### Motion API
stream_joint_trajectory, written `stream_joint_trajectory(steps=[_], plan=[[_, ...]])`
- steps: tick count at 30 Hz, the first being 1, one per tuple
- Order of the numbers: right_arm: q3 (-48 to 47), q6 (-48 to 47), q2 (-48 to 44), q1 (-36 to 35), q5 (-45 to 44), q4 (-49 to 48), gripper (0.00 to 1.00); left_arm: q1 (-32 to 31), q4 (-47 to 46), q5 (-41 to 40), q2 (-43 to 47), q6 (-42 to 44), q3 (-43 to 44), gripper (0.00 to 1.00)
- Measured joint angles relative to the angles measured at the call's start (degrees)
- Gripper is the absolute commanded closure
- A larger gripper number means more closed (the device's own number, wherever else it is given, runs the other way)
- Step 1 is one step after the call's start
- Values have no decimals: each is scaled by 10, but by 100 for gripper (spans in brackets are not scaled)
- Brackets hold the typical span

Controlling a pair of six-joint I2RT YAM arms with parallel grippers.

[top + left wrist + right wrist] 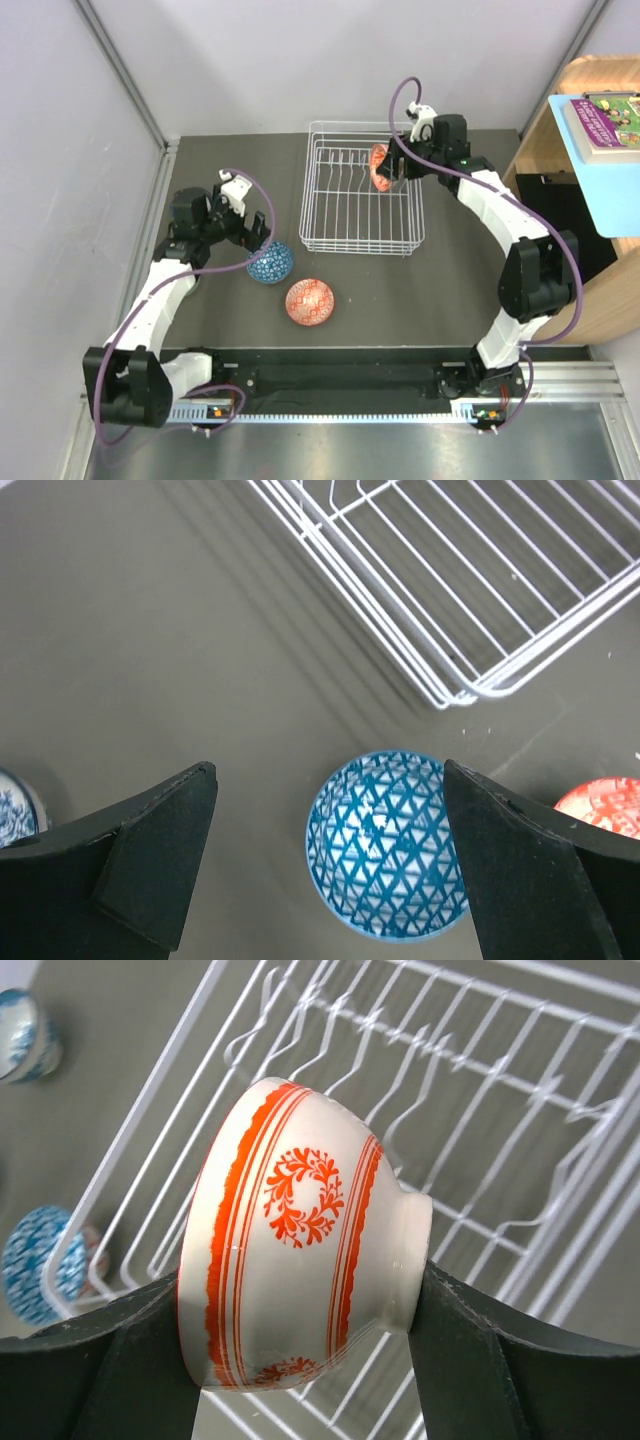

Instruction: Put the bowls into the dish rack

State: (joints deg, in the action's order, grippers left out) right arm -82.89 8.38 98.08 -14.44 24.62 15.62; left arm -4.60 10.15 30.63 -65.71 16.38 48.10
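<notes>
The right hand [310, 1345] is clenched on an orange bowl [300, 1280] turned on its side, one finger against the mouth side and the other against the foot. Its outside is whitish and glossy, with thin orange-red bands below the rim and again near the foot, a small orange wreath between them, and a plain foot ring. In the top view this bowl hangs over the far right part of the rack [360, 190], close to the inner prongs; whether it touches the wires I cannot tell. The rack is white wire, rectangular with raised sides, and stands on the dark tabletop [230, 320]. The left hand [258, 232] is released, its fingers [150, 860] spread wide above a blue bowl [388, 845] that lies between them in the wrist view, apart from both. That bowl stands mouth up just off the rack's near left corner and shows a blue triangle lattice on white inside. Just beside it, nearer the arm bases, a red bowl [310, 302] stands mouth up with a dense orange-red pattern inside. A second blue bowl [12, 815], blue-and-white, peeks in at the left edge of the left wrist view, standing on the tabletop.
</notes>
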Motion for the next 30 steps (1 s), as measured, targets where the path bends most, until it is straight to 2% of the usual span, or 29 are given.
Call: stream_joint_trajectory(steps=[6,13,19,30], plan=[[-54,-35,22,0,-95,7,100,13,20,-1,54,24,-44,1],[-76,-98,49,-15,-250,-3,100,28,33,-3,111,33,-98,1],[-84,-153,88,-60,-369,-30,100,38,35,-8,120,33,-107,1],[-86,-244,140,-137,-525,-99,100,64,34,-16,134,33,-119,1]])
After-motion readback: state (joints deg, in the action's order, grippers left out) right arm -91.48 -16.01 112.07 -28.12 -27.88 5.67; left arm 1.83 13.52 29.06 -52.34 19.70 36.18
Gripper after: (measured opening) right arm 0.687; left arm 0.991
